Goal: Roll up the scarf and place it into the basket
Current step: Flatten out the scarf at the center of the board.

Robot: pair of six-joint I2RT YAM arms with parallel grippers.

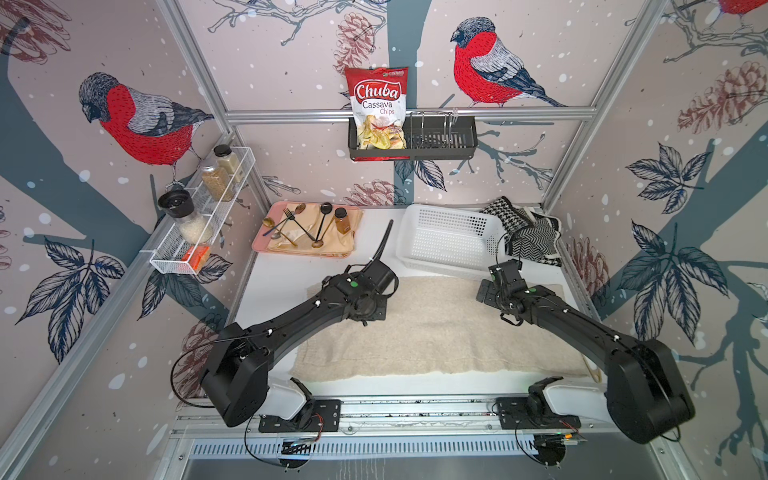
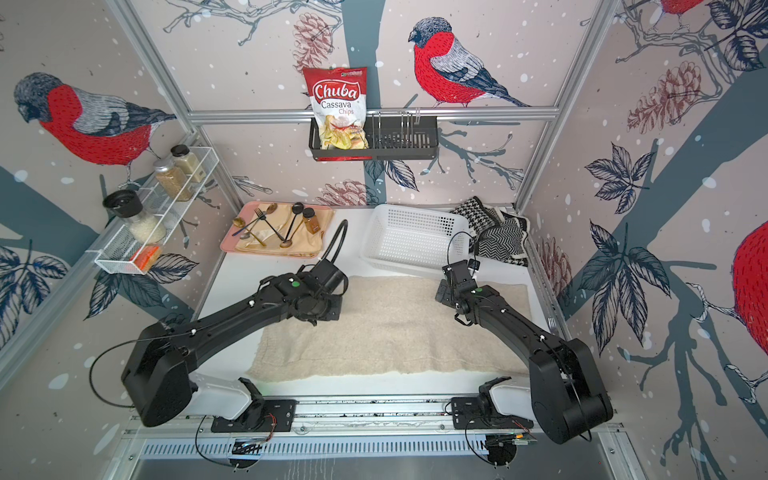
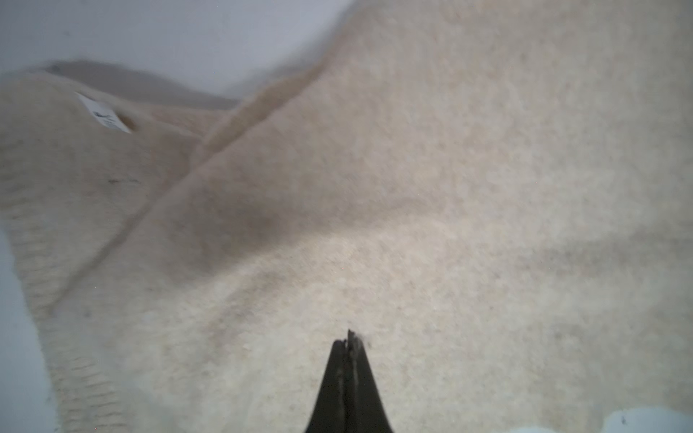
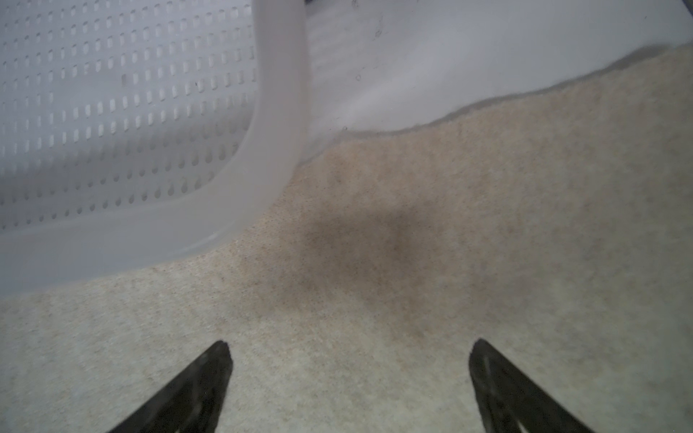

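Observation:
The beige scarf (image 1: 436, 332) (image 2: 395, 328) lies spread flat over the front half of the white table. The white perforated basket (image 1: 401, 245) (image 2: 368, 241) stands just behind it, its near rim overlapping the scarf's far edge. My left gripper (image 3: 348, 337) is shut at the scarf's far left part, with nothing pinched at its tips. In both top views the left wrist hides it. My right gripper (image 4: 348, 348) (image 1: 485, 291) hangs open over the scarf (image 4: 450, 262) near the basket's rim (image 4: 277, 112), nothing between its fingers.
A pink tray (image 1: 266, 245) with cutlery and a jar sits at the back left. Black-and-white patterned cloths (image 1: 528, 237) are piled in the back right corner. On the walls hang a black caddy (image 1: 457, 141) with a chips bag and a white wire rack (image 1: 199, 232).

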